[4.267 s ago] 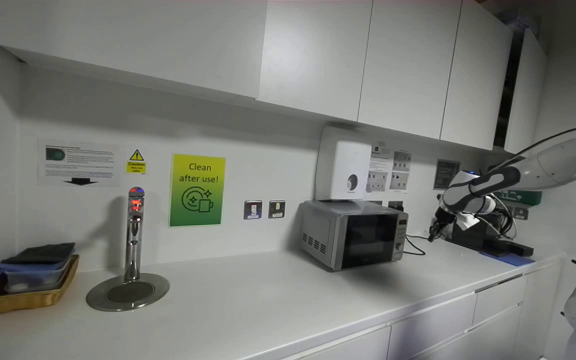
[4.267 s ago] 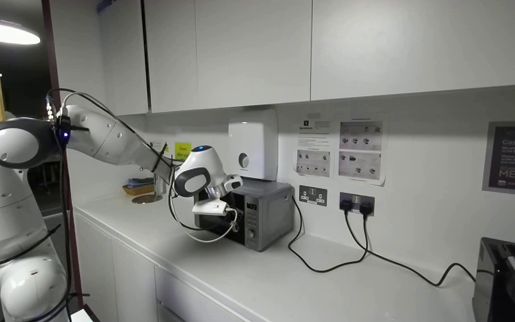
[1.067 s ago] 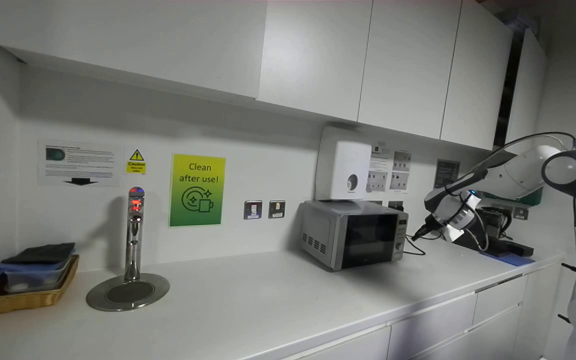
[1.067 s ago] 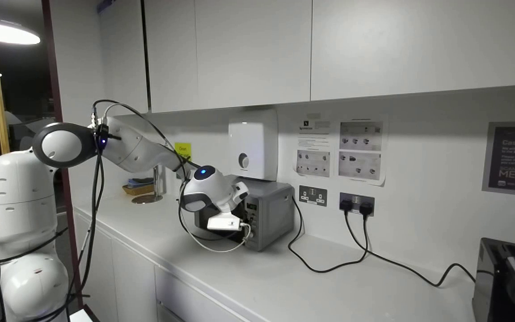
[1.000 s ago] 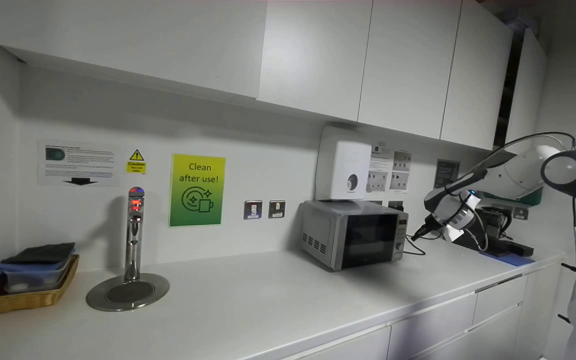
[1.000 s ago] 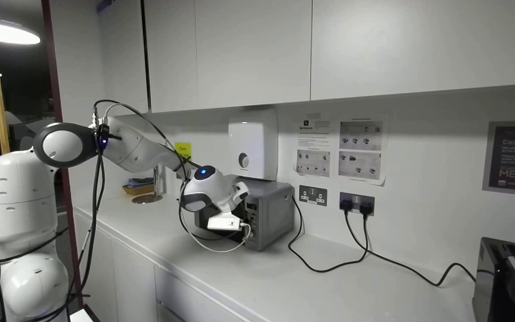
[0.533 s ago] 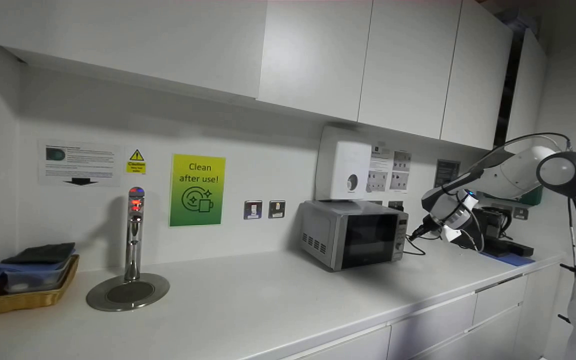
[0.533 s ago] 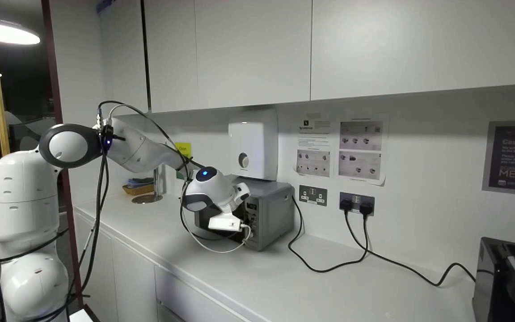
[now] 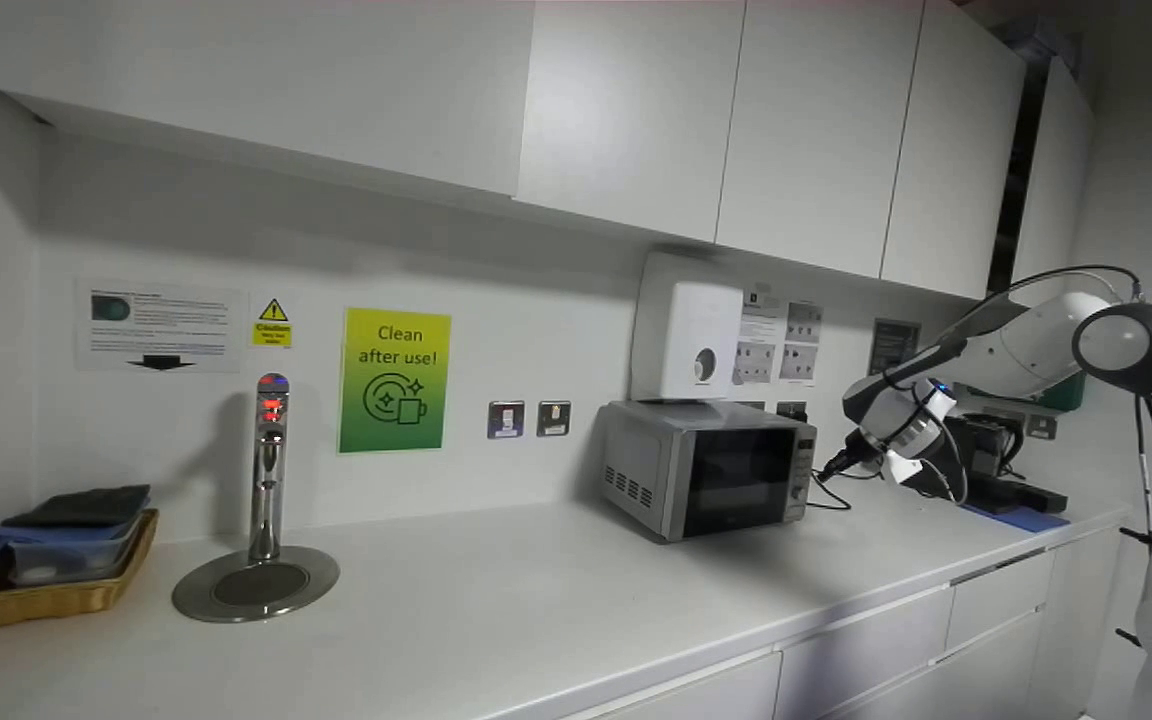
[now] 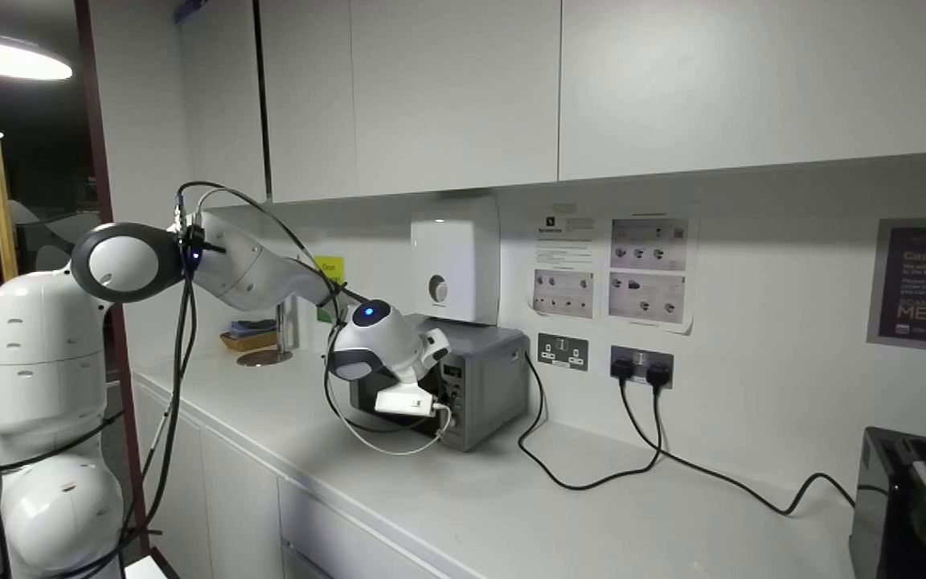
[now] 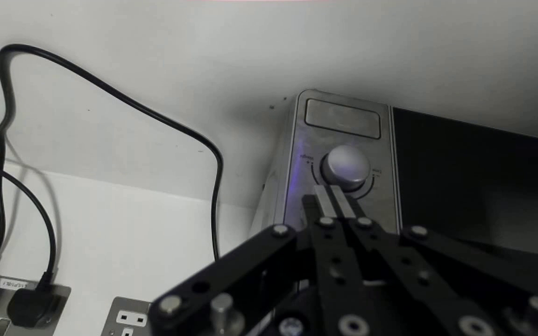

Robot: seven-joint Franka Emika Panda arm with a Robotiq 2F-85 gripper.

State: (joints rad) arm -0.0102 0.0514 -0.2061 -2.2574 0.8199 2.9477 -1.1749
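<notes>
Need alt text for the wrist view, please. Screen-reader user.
Shut claw pointing at the round silver knob of a microwave, fingertips meeting the knob's edge in the image; contact can't be confirmed. The picture is upside down: counter across the top, a black cable looping at left, wall sockets at lower left.

The gripper (image 11: pixel 329 188) hides part of the microwave control panel (image 11: pixel 315 140); whether it touches the rotary dial (image 11: pixel 346 164) is unclear. In an exterior view, the black countertop appliance (image 10: pixel 909 511) at near right is cropped.
</notes>
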